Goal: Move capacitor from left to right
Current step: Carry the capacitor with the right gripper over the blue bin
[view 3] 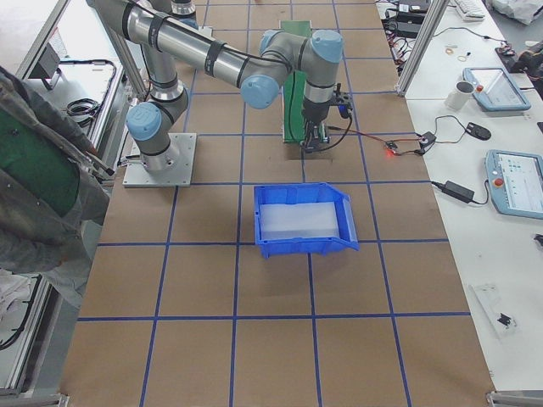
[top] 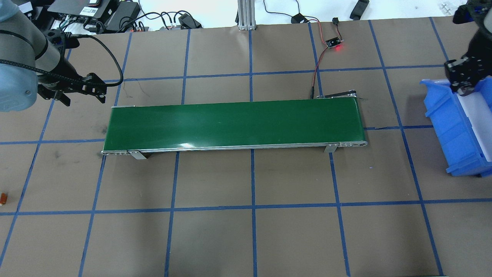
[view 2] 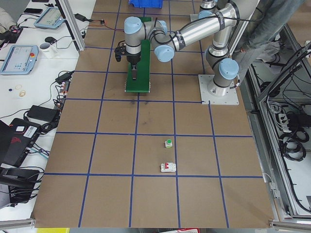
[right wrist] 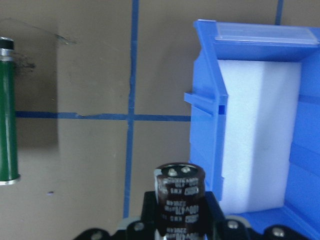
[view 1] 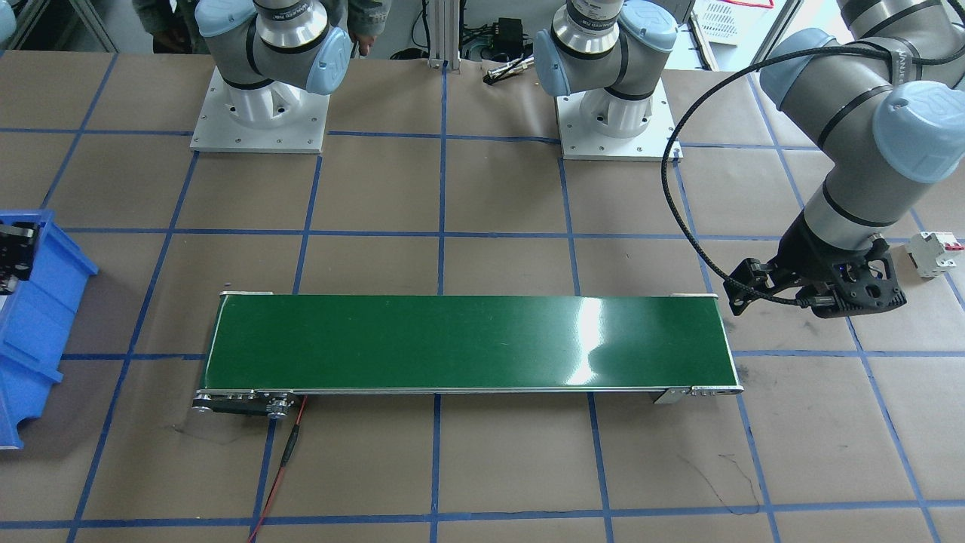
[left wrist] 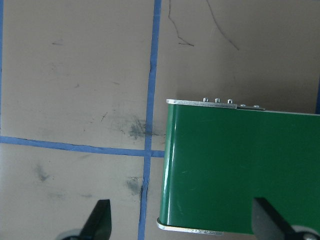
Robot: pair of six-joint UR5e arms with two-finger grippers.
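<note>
The capacitor [right wrist: 180, 196], a stubby dark brown cylinder with printed lettering, stands upright between my right gripper's [right wrist: 180, 225] jaws in the right wrist view. That gripper [top: 463, 79] is shut on it and hovers at the blue bin's [top: 449, 127] near-left rim, with the bin's white foam lining [right wrist: 260, 130] just to the right. My left gripper [left wrist: 182, 225] is open and empty, its dark fingertips [left wrist: 101, 216] spread above the left end of the green conveyor belt [left wrist: 240, 170]. It also shows in the overhead view [top: 73, 87].
The green conveyor [top: 234, 123] lies across the table's middle. A white circuit breaker [view 1: 935, 253] and a green-capped push button [view 2: 168, 142] lie on the paper beyond the left arm. A small board with a red light [top: 333, 43] sits behind the conveyor.
</note>
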